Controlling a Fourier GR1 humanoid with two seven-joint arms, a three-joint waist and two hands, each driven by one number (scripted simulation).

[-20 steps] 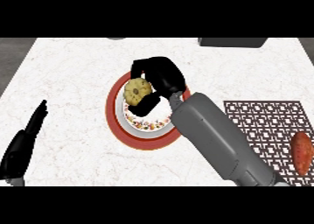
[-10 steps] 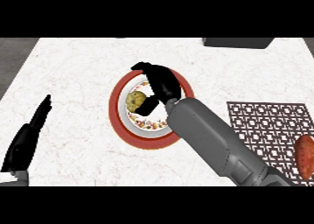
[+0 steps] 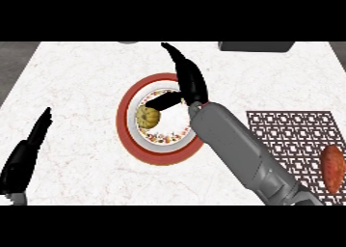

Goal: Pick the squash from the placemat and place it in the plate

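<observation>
Yellow-brown, the squash (image 3: 148,116) lies in the red-rimmed plate (image 3: 126,126), left of its centre. The right hand (image 3: 189,79) above the plate has fingers straight and spread, thumb pointing toward the squash, apparently released. The left hand (image 3: 27,153) rests open, far left of the plate.

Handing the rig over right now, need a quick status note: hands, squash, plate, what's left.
Right robot hand: open, fingers straight, over the red-rimmed round plate, thumb near the squash.
Left robot hand: open, resting at the view's left.
Small yellow-green squash: lying in the plate, no fingers around it.
Patterned brown placemat: holds only an orange sweet potato.
Done: squash placed.
Left: probably just pulling the right arm back.
</observation>
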